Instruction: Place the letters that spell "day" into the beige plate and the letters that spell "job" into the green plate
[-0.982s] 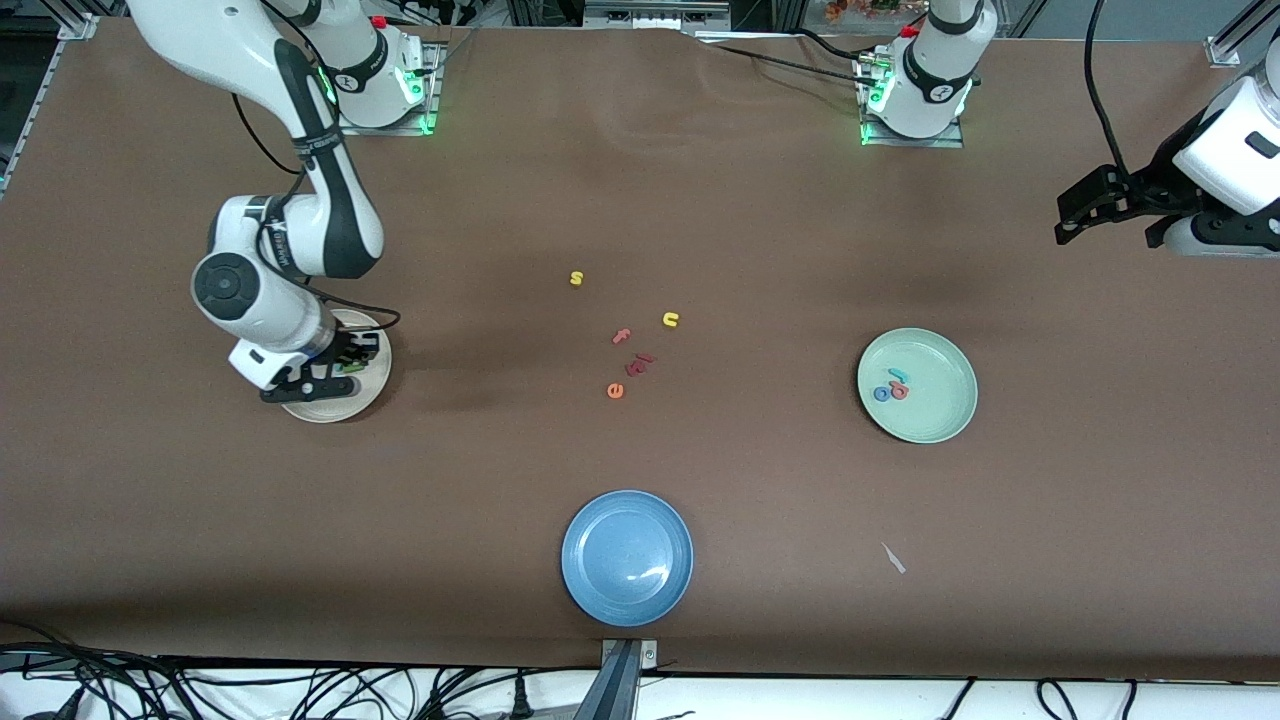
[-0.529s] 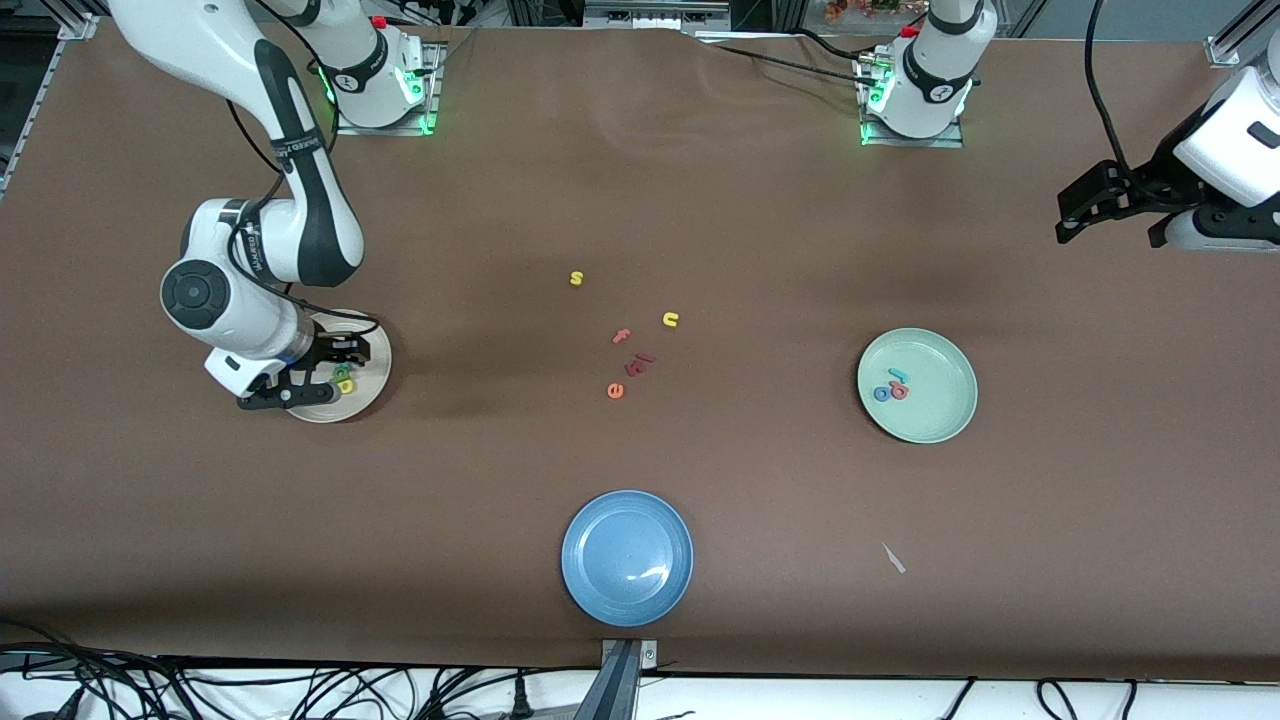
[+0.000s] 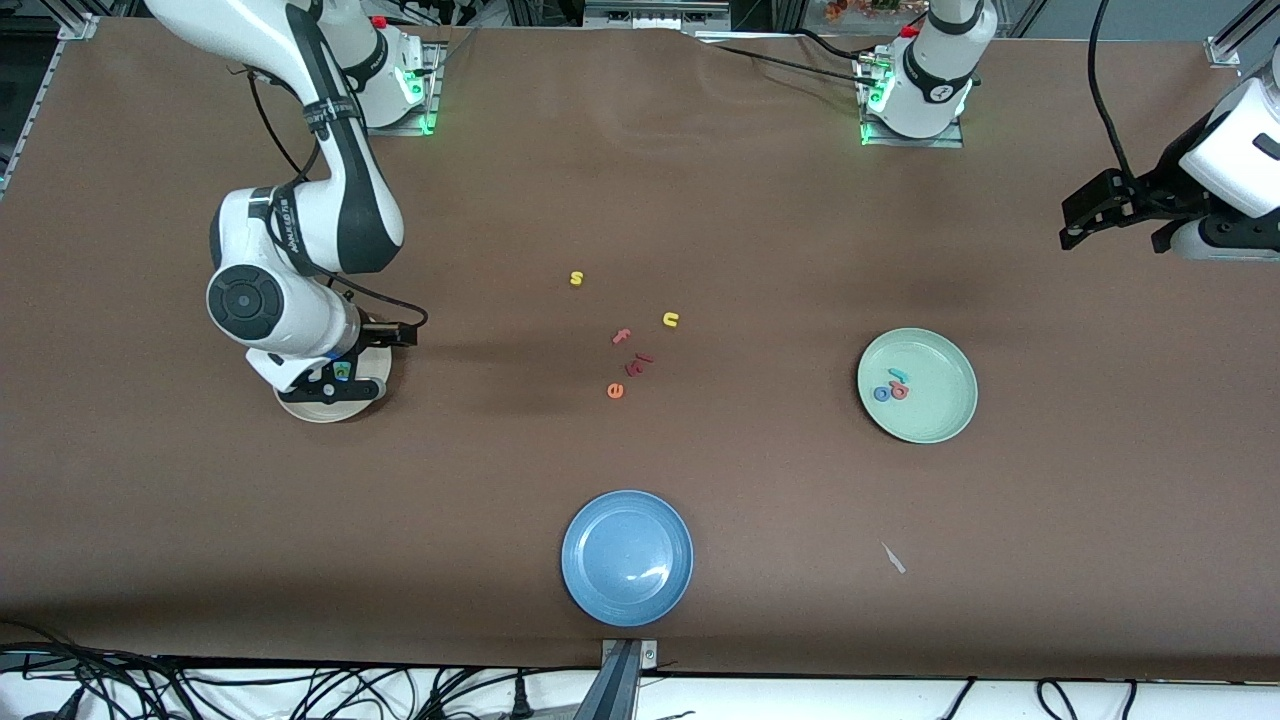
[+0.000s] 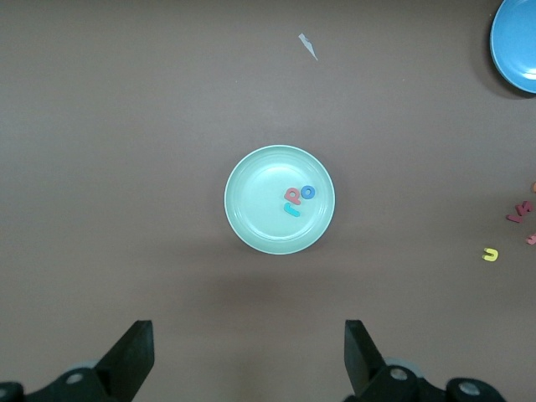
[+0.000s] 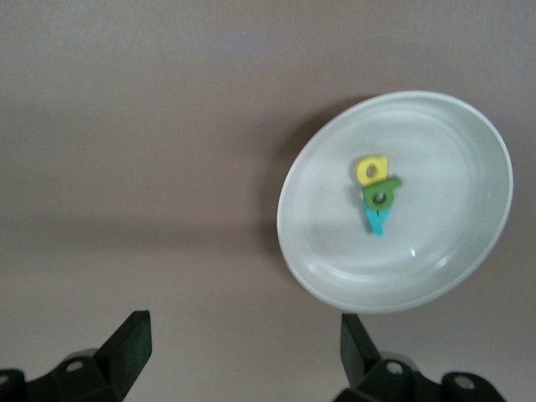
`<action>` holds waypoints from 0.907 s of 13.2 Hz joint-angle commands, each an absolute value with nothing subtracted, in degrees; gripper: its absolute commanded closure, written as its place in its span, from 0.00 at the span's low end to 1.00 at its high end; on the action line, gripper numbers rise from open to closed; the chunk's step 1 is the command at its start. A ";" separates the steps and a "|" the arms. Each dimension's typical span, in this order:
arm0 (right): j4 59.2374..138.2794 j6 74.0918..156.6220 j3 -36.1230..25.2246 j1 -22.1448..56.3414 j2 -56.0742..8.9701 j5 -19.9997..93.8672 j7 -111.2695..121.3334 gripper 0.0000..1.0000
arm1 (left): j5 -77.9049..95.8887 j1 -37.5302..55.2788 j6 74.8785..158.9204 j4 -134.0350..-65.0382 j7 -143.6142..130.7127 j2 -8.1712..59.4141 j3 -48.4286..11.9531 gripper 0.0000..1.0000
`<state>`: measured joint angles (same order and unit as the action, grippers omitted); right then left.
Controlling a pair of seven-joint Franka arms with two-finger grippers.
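The beige plate [image 3: 325, 410] [image 5: 452, 251] lies toward the right arm's end of the table. On it a yellow "a" [image 5: 371, 168], an olive-green "d" [image 5: 379, 194] and a teal "y" [image 5: 376, 219] touch one another. My right gripper [image 3: 375, 345] [image 5: 243, 343] hangs open and empty over the plate's edge and the bare table beside it. The green plate [image 3: 940, 420] [image 4: 260, 201] holds the teal "j" [image 3: 898, 375] [image 4: 292, 210], blue "o" [image 3: 881, 394] [image 4: 308, 192] and salmon "b" [image 3: 898, 391] [image 4: 292, 195]. My left gripper [image 3: 1110, 225] [image 4: 249, 352] waits open, raised over the table's left-arm end.
Loose letters lie mid-table: a yellow "s" [image 3: 576, 278], a yellow "u" [image 3: 670, 319], a pink "f" [image 3: 621, 336], dark red pieces [image 3: 640, 363] and an orange "e" [image 3: 615, 390]. A blue plate [image 3: 627, 557] sits nearest the front camera. A pale scrap [image 3: 893, 558] lies beside it.
My right gripper went from shut to open over the beige plate, then lifted and shifted toward the table's middle. The left arm barely moved.
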<state>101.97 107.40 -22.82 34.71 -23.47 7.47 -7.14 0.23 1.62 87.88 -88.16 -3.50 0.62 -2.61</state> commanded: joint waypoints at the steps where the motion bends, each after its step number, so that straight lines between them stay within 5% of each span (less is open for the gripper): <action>1: 95.64 97.76 -23.03 34.63 -23.38 7.74 -9.49 0.00 | -0.70 1.67 87.72 -86.57 -3.16 1.23 -2.72 0.00; 4: 94.83 94.05 -19.54 31.57 -19.97 6.51 -9.40 0.00 | -0.61 1.84 87.80 -86.49 -3.16 1.32 -2.90 0.00; 8: 96.06 91.06 -2.93 17.43 -11.62 -2.35 -8.97 0.00 | -0.97 2.46 87.89 -86.57 -3.43 1.49 -2.90 0.00; 12: 95.63 85.98 1.84 9.51 -3.01 -1.94 -6.52 0.00 | -1.14 2.55 89.30 -86.75 -3.52 1.58 -2.99 0.00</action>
